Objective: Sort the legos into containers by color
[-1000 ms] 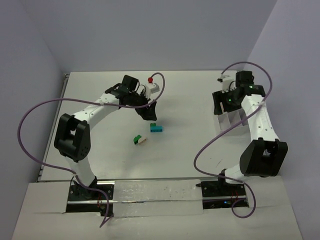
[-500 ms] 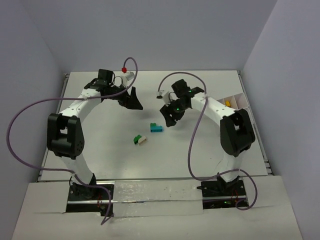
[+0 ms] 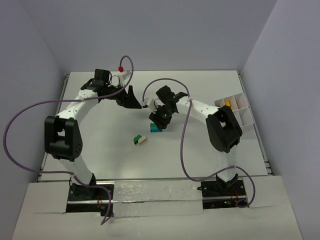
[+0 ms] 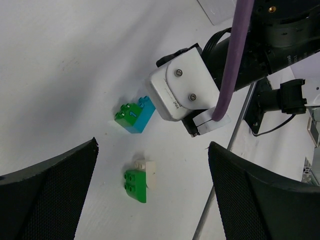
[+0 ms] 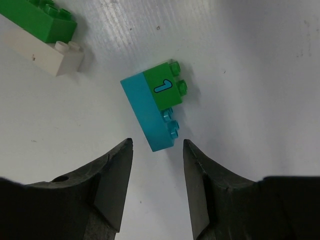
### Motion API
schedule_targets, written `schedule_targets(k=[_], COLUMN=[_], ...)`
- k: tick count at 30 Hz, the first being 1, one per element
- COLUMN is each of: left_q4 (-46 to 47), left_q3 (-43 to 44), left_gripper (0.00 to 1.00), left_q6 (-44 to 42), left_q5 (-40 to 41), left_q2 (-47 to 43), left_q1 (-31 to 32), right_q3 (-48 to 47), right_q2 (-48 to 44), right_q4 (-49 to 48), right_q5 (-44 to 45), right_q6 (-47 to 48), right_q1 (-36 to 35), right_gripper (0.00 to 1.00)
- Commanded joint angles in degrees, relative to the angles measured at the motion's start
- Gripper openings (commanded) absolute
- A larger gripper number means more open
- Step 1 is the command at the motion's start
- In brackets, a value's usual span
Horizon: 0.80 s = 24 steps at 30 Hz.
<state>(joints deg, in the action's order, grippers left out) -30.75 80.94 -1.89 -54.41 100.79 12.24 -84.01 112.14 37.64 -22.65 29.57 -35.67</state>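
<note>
The right gripper [image 5: 155,160], jaws parted and empty, has the teal-and-green brick [image 5: 150,112] at its 12 o'clock, while the left gripper [image 4: 152,146] spreads its jaws wide, empty.

White arms [image 3: 82,103], black joints — thick purple cables [image 4: 235,50], black textured fingers [image 4: 47,197].
</note>
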Motion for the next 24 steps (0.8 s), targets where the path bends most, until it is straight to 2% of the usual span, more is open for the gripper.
schedule_targets(k=[1, 9, 19, 24], left_q4=[2.5, 2.5, 2.9, 3.4], left_q3=[-0.3, -0.3, -0.7, -1.2], left_gripper=[0.97, 0.97, 0.97, 0.97], left_q6=[0.6, 0.7, 1.0, 1.2], left_q5=[-1.1, -1.0, -0.6, -0.1], left_q2=[-2.0, -1.7, -1.4, -1.7], left_q1=[-0.6, -0.8, -1.0, -1.0], right_q3=[-0.2, 0.7, 1.4, 1.9], right_q2=[0.2, 0.8, 1.1, 0.4], right_q4=[-3.6, -4.9, -3.6, -3.3], right_q5=[2.7, 4.9, 2.9, 1.6], right_q6=[3.5, 5.9, 8.5, 8.8], right_q1=[-1.7, -2.7, -3.4, -3.4], right_gripper=[0.51, 0.51, 0.63, 0.59])
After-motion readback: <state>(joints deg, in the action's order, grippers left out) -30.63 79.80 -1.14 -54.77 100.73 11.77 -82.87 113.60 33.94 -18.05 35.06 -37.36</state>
